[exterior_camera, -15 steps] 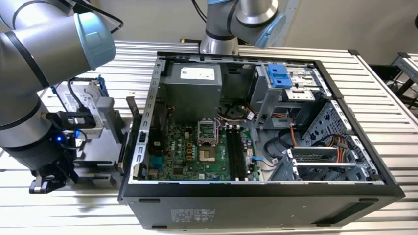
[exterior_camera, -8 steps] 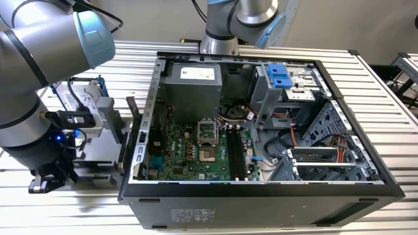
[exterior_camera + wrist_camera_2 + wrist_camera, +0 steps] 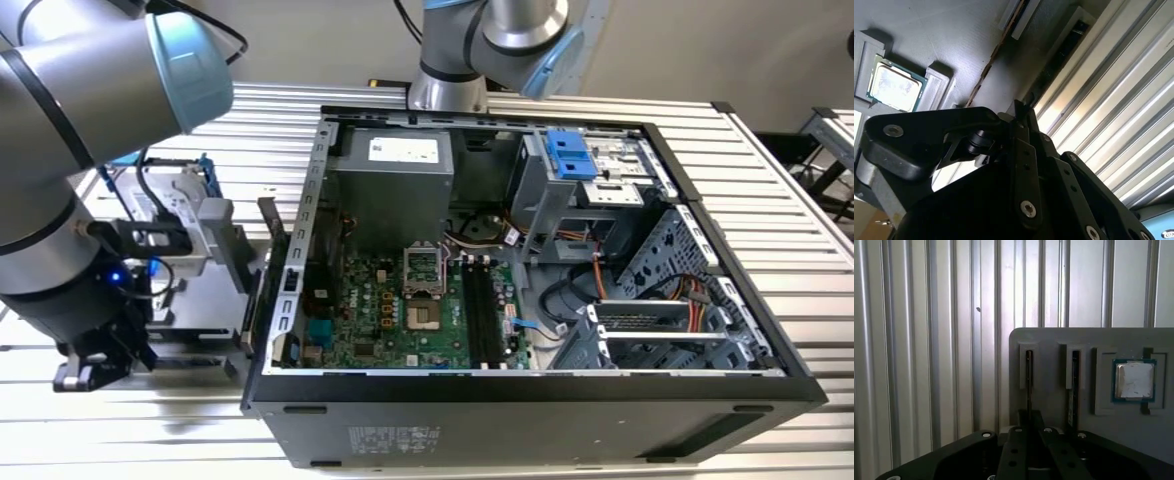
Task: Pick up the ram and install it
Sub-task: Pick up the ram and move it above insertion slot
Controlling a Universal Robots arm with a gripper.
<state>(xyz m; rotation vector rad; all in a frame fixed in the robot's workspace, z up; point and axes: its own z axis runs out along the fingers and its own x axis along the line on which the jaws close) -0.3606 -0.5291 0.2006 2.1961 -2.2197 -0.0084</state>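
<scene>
Ram [image 3: 1029, 372] sits edge-up in 1 of 2 slots of grey holder [image 3: 1054, 340]. You see gripper [image 3: 1029, 416] right at its near end (touching or not, can't tell). Gripper closed.

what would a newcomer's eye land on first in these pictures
The open computer case with its green motherboard sits mid-frame in the exterior view, and the grey robot arm bends down at that view's left. In the first wrist view a grey tray holds a square CPU chip and dark ram sticks on edge in slots, with the pincer close by.
</scene>
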